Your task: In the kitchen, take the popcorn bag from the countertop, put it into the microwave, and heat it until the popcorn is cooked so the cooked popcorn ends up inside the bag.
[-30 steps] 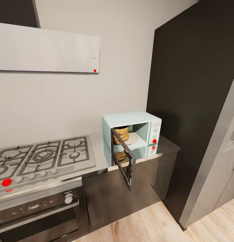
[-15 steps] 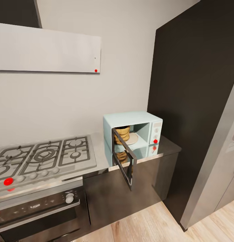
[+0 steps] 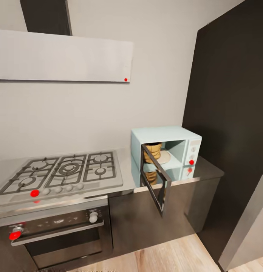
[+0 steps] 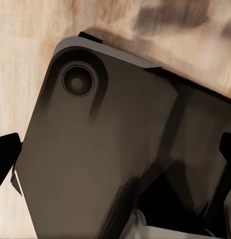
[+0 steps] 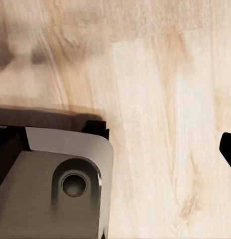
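The microwave [image 3: 167, 151] stands on the worktop [image 3: 207, 172] at its right end, close to the back wall and just beside the tall dark cabinet [image 3: 233, 124]. Its door [image 3: 156, 179] is swung wide open and reaches out past the front edge of the worktop. Inside the microwave, at the left part of the cavity, I see the popcorn bag [image 3: 153, 150], tan-brown and upright, resting on a pale round plate [image 3: 165, 156]. The shiny worktop mirrors the bag just under it. I cannot tell if there is popcorn in the bag; it is too small to see.

To the left of the microwave the gas hob [image 3: 65, 172] is set into the same worktop, with black grates and a row of knobs along the front edge. Under it is the oven [image 3: 58, 234] with a long bar handle. On the wall above hangs a pale hood [image 3: 63, 56].

My left pincer [image 4: 115, 164] shows two dark fingertips [image 4: 5, 157] far apart, so it is spread, over a dark grey part of my own base [image 4: 95, 149] and the wooden floor [image 4: 26, 40]. Of my right pincer I see one dark fingertip [image 5: 228, 149] at the side of the right wrist view, above the floor, and I cannot tell how it stands.
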Motion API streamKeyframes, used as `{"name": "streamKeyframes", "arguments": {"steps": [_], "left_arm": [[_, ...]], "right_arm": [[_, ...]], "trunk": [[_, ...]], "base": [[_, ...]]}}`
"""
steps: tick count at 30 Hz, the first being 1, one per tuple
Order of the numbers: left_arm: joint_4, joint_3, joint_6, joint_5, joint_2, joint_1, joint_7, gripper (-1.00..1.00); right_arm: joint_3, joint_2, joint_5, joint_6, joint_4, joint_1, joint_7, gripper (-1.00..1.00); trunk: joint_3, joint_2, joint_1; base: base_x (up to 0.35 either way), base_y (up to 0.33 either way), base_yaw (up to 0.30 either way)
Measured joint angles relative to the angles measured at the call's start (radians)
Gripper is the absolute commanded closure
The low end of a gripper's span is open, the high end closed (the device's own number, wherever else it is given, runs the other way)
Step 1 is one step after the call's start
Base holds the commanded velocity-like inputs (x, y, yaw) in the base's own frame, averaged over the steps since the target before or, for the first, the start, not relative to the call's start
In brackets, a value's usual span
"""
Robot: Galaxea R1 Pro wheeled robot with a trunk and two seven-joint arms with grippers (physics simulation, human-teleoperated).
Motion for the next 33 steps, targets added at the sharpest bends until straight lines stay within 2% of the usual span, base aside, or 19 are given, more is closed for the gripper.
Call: {"name": "streamKeyframes", "arguments": {"steps": [19,24,33], "left_arm": [[0.0,0.0,0.001,0.001,0.0,0.0,0.001,-1.0],[0.0,0.0,0.002,0.002,0.0,0.0,0.001,-1.0],[0.0,0.0,0.002,0.001,0.0,0.0,0.001,-1.0]], "right_arm": [[0.0,0.003,0.0,-0.007,0.0,0.0,-0.001,-1.0],[0.0,0.003,-0.001,-0.009,0.0,0.0,-0.001,-1.0],[0.0,0.002,-0.001,-0.008,0.0,0.0,-0.002,-1.0]], "trunk": [[0.0,0.0,0.0],[0.0,0.0,0.0],[0.0,0.0,0.0]], "base": [[0.0,0.0,0.269],[0.0,-0.066,0.049],[0.0,-0.265,0.002]]}}
